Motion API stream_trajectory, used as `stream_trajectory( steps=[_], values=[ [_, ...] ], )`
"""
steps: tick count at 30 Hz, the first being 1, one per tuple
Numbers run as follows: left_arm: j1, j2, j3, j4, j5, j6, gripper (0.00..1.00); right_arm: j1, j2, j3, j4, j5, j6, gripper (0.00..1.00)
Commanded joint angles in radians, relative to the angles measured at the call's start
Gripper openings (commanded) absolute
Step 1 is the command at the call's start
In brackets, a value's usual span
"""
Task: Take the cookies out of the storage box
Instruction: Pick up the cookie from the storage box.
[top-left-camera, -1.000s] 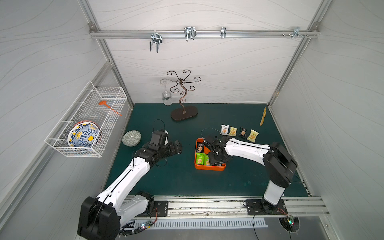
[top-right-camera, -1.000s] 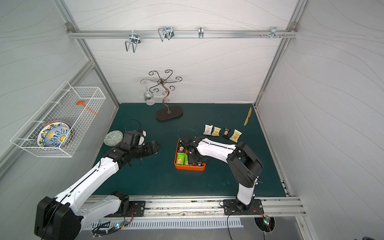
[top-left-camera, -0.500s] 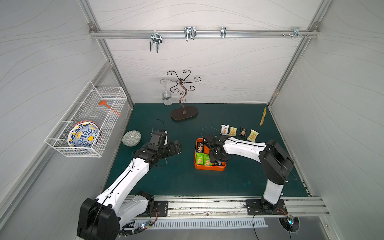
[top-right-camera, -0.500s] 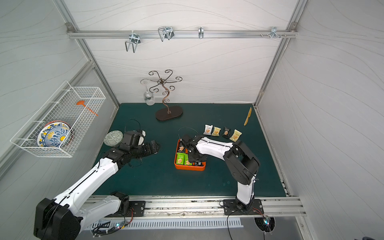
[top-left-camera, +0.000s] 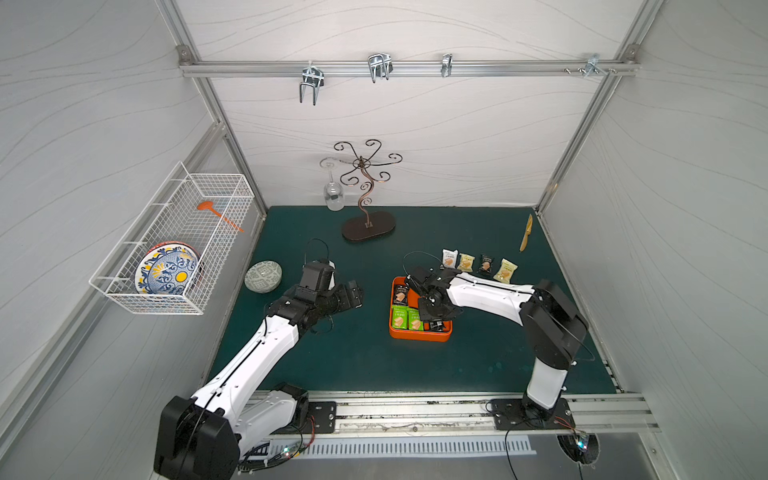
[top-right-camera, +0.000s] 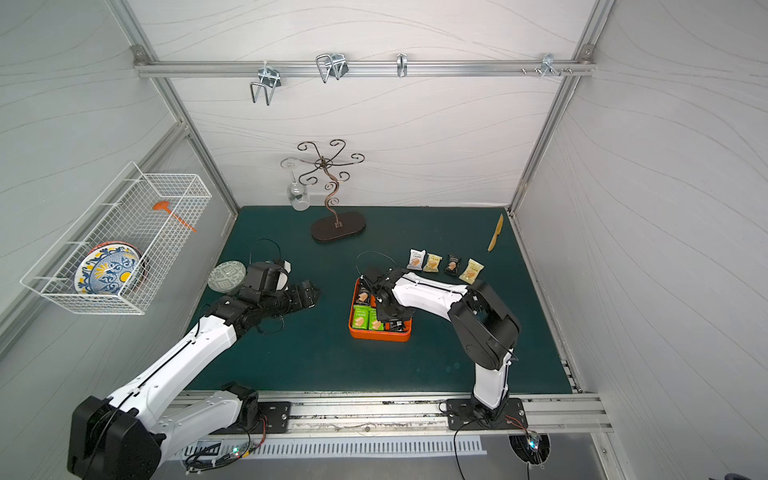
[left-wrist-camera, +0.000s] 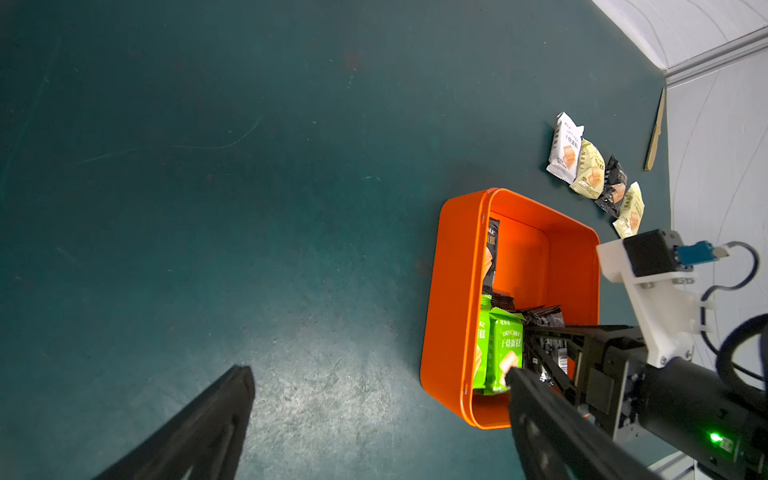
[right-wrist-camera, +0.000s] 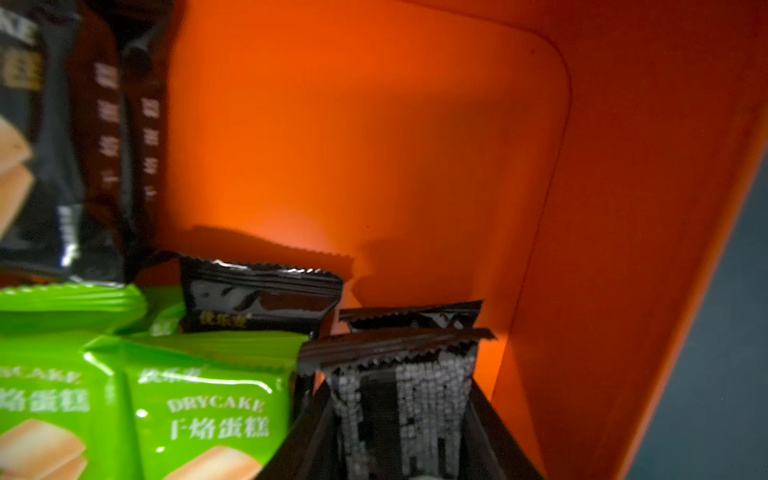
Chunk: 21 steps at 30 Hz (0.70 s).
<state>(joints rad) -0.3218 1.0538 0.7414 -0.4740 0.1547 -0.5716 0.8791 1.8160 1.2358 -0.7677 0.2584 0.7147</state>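
White panels (top-left-camera: 415, 124) with faint wavy lines close the cell on three sides, joined by slanting aluminium posts (top-left-camera: 584, 133). An aluminium rail (top-left-camera: 498, 68) crosses the back wall high up and carries metal hooks (top-left-camera: 379, 68) (four fittings, unevenly spaced). A white wire basket (top-left-camera: 208, 257) hangs on the left wall. The tabletop (top-left-camera: 353, 365) is dark teal, scuffed pale in places. Along its near edge runs a metal track (top-left-camera: 415, 411), then a slotted white strip (top-left-camera: 395, 448). The light is soft and even.

Top views bright and even, edges bowed, right wrist view dim, near cookies (right-wrist-camera: 50, 137) blurred, foil glare
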Motion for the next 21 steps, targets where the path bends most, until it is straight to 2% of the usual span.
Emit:
stream_trajectory(
  steps=[1,13,21],
  values=[
    [0.0,-0.008,0.0,0.011,-0.007,0.019,0.99,-0.011,-0.048,0.028,-0.043,0.025,-0.014,0.43],
    [0.0,0.0,0.003,0.015,-0.003,0.015,0.99,-0.059,-0.116,0.095,-0.08,0.018,-0.056,0.43],
    [0.0,0.003,0.004,0.015,-0.003,0.012,0.99,-0.182,-0.221,0.1,-0.096,0.002,-0.108,0.43]
  ],
)
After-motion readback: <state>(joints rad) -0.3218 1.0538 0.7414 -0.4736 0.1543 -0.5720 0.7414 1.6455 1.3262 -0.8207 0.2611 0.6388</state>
